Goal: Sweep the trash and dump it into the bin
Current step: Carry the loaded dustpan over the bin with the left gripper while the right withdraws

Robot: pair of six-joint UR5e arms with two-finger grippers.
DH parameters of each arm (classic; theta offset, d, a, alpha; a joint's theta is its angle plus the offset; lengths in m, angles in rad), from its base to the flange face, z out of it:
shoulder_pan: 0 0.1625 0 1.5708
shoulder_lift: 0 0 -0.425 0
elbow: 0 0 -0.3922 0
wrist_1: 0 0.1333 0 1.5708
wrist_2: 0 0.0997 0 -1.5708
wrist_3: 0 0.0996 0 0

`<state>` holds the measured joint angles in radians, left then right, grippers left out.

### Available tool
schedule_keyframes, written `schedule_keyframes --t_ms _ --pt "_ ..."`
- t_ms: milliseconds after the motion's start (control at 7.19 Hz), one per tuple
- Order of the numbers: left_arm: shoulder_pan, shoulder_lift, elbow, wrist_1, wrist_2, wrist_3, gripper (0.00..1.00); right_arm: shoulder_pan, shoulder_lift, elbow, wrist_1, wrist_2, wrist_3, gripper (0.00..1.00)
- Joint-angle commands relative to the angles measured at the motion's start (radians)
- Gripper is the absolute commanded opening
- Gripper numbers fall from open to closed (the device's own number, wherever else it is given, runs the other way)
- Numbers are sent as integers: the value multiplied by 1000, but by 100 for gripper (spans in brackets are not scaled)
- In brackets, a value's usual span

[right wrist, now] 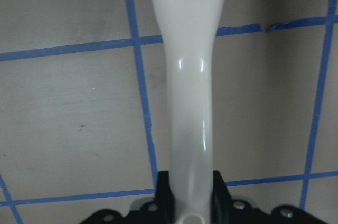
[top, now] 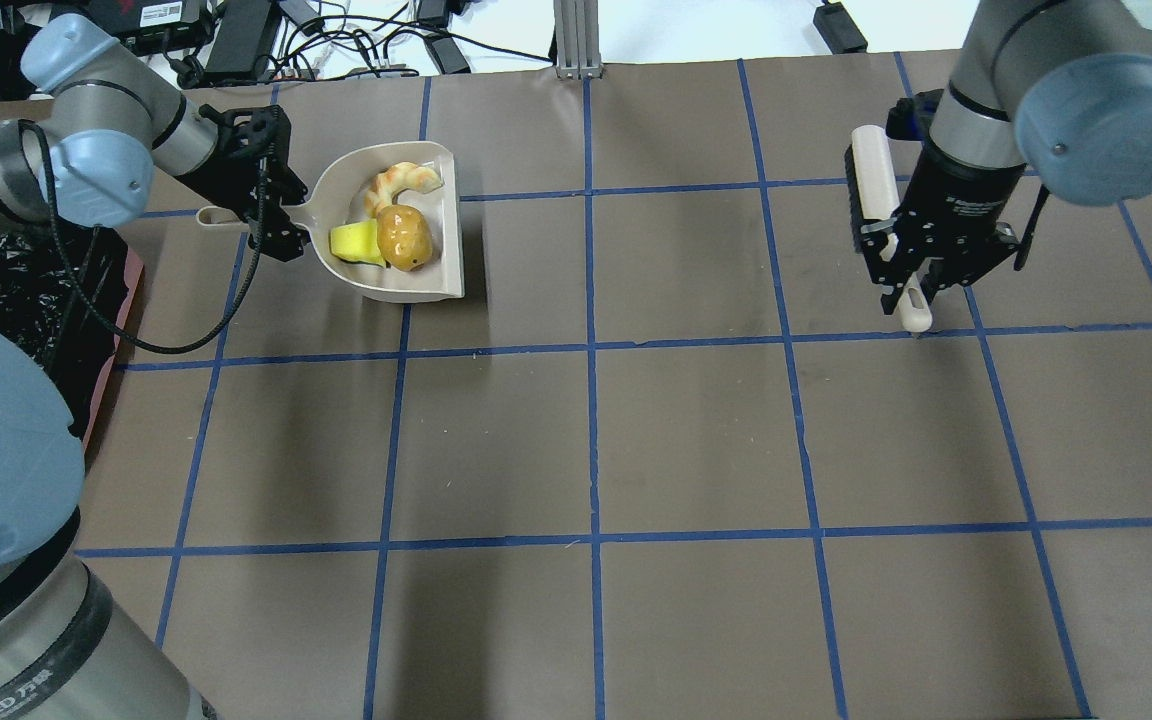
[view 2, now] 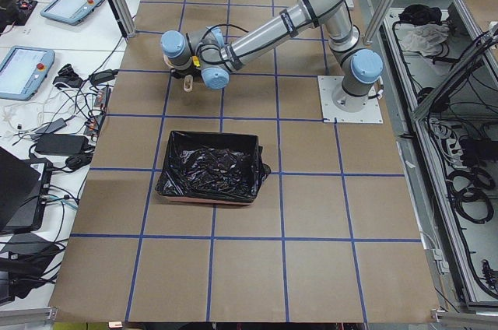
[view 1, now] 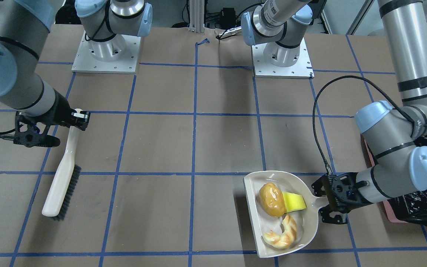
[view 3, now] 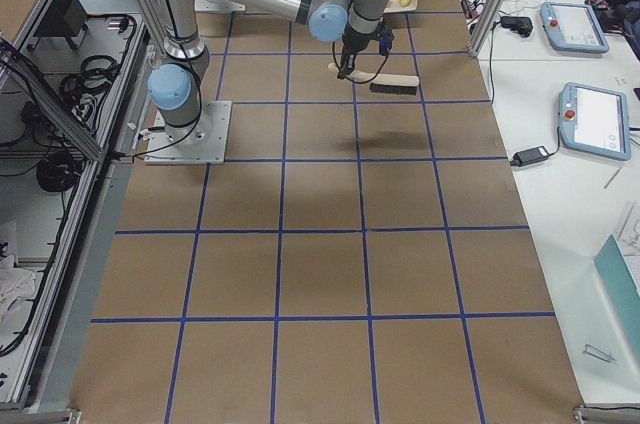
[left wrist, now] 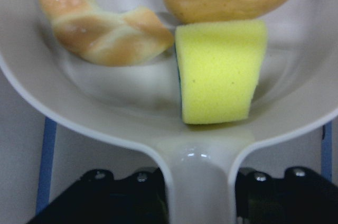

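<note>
Three pieces of trash lie together in the dustpan (view 1: 308,222): the potato (view 1: 272,199), the wedge (view 1: 294,202) touching it on the handle side, and the croissant (view 1: 283,233) beside both. The left end effector (view 1: 324,202) is closed narrow on the dustpan's handle. The bin (view 2: 204,192) stands on the bench (view 1: 198,148) beyond the dustpan's handle end, near but apart; the left arm's wrist and elbow are between them and hide part of the bin. A black cable (view 1: 315,122) loops up from this wrist. Well apart from the dustpan, on its open side, the right end effector (view 1: 80,116) grips the handle tip of the brush (view 1: 63,178).
</note>
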<state>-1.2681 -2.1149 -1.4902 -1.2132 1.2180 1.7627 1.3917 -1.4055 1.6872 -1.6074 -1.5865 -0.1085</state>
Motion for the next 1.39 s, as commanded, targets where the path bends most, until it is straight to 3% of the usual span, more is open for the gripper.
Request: schedule_keyframes --t_ms 0,278,695,1251 --pt "97 44 34 -93 -53 32 0 -123 6 75 -108 -44 -188 0" --pt "214 56 103 -231 -66 70 0 -164 63 89 -216 -79 -224 0" --pt "362 88 151 -334 -63 127 0 -174 170 40 -256 -96 -261 0" --pt "553 63 224 -338 -6 243 0 -177 187 45 -249 -116 -246 0"
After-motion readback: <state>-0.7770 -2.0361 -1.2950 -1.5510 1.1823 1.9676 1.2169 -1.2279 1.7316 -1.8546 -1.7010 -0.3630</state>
